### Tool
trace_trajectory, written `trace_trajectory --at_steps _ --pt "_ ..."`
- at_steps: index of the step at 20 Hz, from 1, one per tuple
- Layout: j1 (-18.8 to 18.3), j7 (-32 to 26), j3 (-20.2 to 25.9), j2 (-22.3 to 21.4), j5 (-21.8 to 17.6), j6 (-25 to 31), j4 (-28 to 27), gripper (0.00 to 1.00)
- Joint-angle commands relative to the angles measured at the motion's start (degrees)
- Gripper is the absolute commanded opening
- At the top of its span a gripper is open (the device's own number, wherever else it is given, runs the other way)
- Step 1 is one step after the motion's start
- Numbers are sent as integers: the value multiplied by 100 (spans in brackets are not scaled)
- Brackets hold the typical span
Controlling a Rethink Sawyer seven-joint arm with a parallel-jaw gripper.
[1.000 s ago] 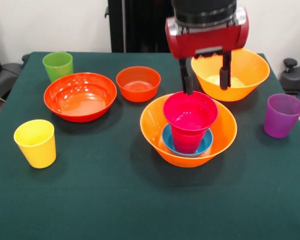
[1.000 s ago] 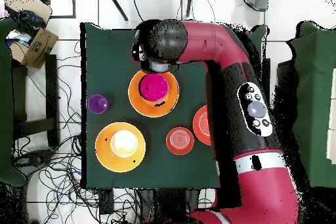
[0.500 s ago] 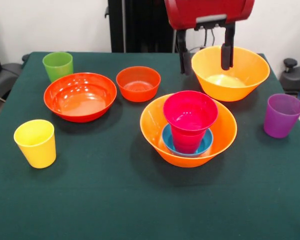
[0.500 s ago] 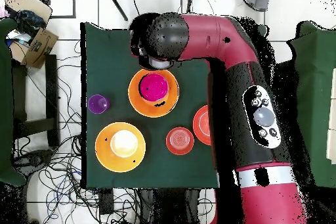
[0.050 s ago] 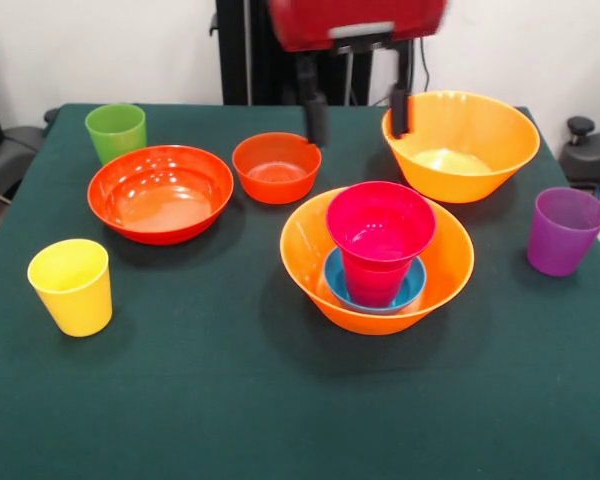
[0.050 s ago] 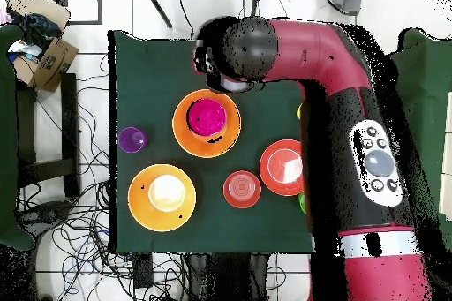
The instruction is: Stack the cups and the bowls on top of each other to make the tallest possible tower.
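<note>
Arm (image 6: 344, 94) is blocking a good part of the overhead view, its round head sitting over the table's (image 5: 230, 400) near edge and covering the gripper completely from above. In the front view the gripper (image 5: 357, 108) is hanging down from the top edge, its red body cut off there, fingers (image 5: 315, 112) pointing straight down, spread wide and gripping nothing. It is hovering high over the near side of the table, by the tower, touching nothing.

The tower (image 5: 378, 262) is standing upright near the table's middle: a crimson-pink cup (image 5: 380, 240), mouth up, is sitting in a blue bowl (image 5: 410, 288), which is nesting in a large orange bowl (image 5: 320, 270). The cup's long axis is running vertically, rim well above the orange bowl's rim.

Off to one side the wide red-orange bowl (image 5: 160, 192) is sitting just beside the small red-orange one, with the green cup (image 5: 116, 131) behind it and the yellow cup (image 5: 71, 285) nearer the front edge. The purple cup (image 5: 565, 230) is standing alone on the opposite side. All are upright, mouths up. A pale glare is filling the far orange bowl's bottom, hard to make out.
</note>
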Motion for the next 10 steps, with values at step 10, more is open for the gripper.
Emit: trace_trajectory --at_steps 10 --pt "-511 -2867 461 1033 -816 1433 -1433 100"
